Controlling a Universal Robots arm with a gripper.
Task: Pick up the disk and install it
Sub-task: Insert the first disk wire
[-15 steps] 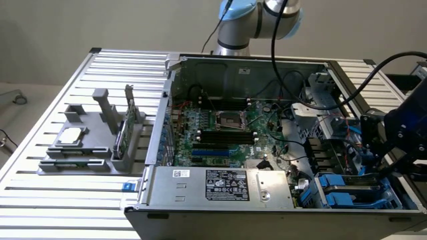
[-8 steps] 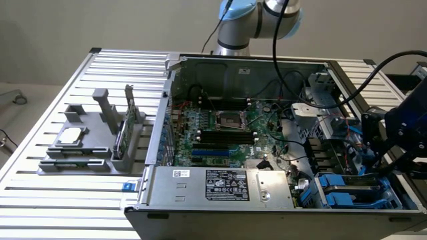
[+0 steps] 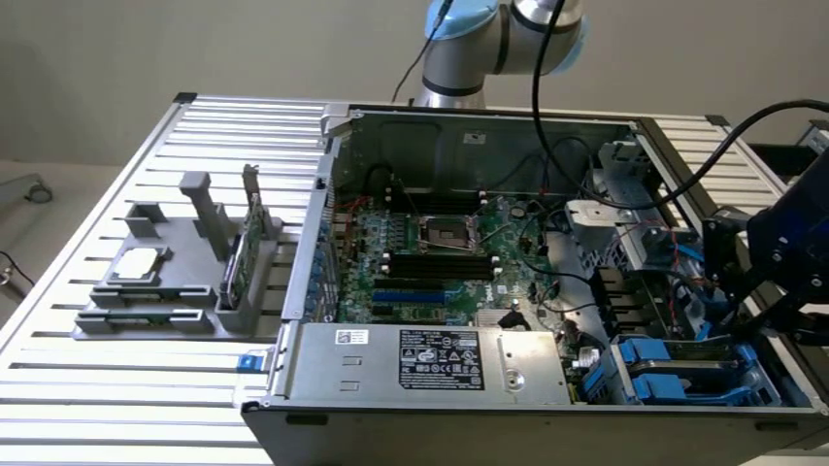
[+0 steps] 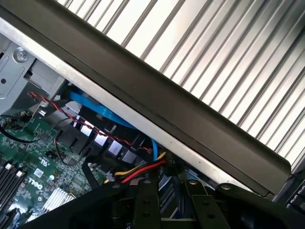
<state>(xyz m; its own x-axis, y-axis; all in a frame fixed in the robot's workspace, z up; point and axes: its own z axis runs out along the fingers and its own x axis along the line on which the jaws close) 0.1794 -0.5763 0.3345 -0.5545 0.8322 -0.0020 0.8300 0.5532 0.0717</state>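
One blue-railed disk [image 3: 686, 374] lies flat in the case [image 3: 428, 359] bay; whether the claw [image 4: 167, 187] grips cannot be told.

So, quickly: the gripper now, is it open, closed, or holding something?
Gripper: cannot be told; it hangs inside the open computer case, near the blue drive bays.

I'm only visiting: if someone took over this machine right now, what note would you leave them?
Gripper: down at the blue drive bays in the open computer case, exterior view's right corner.
Disk: cannot tell whether it is held or already in a bay.
Done: unconfirmed; the grey holder on the exterior view's left carries a chip and a green card.
Left: confirm the disk is seated.
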